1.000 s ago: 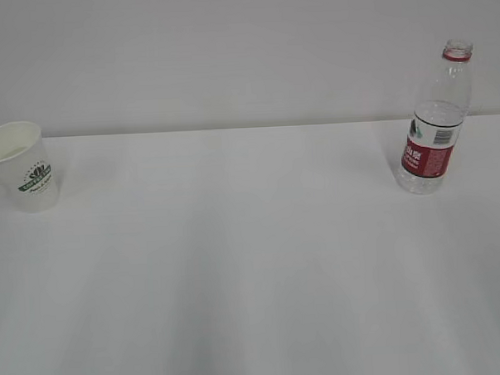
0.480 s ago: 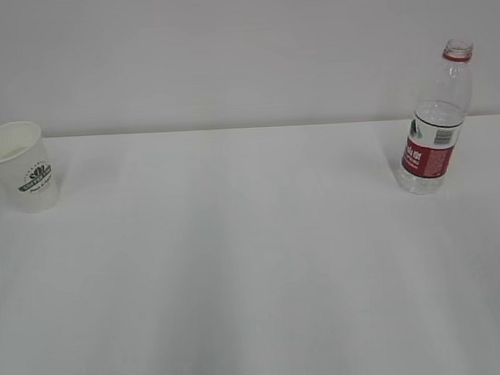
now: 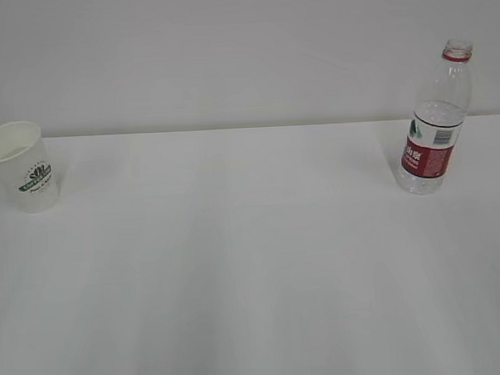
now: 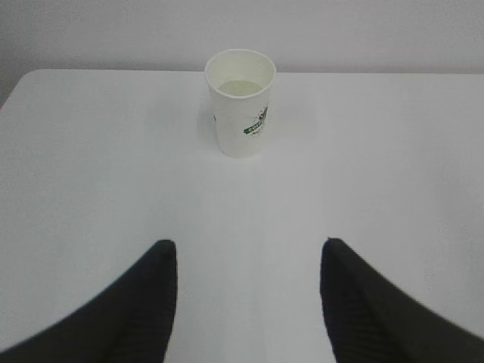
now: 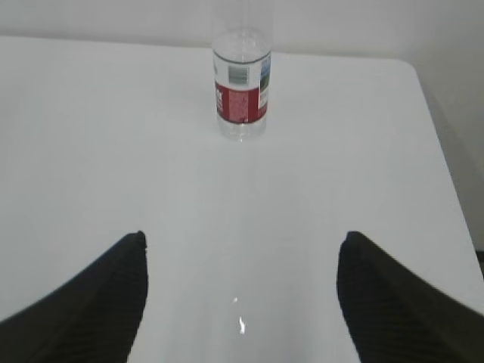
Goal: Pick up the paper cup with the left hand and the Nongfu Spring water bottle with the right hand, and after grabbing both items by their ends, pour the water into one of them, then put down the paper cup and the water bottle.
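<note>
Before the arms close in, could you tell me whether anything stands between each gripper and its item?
Nothing visible does. Bare table lies between the left gripper and the cup, and between the right gripper and the bottle.

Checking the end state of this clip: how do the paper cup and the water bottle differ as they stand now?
The paper cup is short, opaque white with a green logo; the water bottle is taller, clear plastic with a dark red label. The cup stands at the table's far left, the bottle at its far right. The cup holds some liquid; the bottle holds water to just above its label. Both stand upright, uncovered, held by neither hand.
</note>
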`<action>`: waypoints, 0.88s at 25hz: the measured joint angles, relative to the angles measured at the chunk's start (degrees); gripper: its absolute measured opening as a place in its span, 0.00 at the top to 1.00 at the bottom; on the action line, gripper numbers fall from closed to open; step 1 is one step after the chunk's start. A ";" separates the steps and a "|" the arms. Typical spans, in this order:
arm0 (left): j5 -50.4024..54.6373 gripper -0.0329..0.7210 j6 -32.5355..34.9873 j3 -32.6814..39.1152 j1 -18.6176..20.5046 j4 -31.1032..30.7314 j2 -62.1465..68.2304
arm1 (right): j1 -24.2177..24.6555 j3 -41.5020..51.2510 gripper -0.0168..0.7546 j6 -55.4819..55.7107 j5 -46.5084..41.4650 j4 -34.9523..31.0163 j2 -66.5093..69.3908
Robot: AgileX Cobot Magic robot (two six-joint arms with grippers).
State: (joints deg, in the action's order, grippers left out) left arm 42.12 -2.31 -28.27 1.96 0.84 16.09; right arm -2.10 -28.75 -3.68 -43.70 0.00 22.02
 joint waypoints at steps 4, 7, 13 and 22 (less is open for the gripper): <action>3.47 0.39 0.00 0.03 0.00 0.14 -0.95 | 0.00 0.00 0.22 0.00 -6.38 0.00 -2.06; 6.09 0.40 0.09 0.03 0.00 0.61 -0.95 | 0.00 0.00 0.22 0.00 -9.74 0.00 -3.71; 11.22 0.45 0.22 -2.01 0.00 1.60 -0.95 | 0.00 -0.23 0.22 0.00 -12.63 0.00 -6.69; 23.47 0.49 3.28 -4.49 0.00 1.81 -0.95 | 0.00 -0.54 0.22 0.00 -18.86 1.48 -8.36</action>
State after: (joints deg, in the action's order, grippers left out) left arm 65.59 0.96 -32.77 1.96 2.65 15.14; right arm -2.10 -29.29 -3.68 -62.56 1.48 13.66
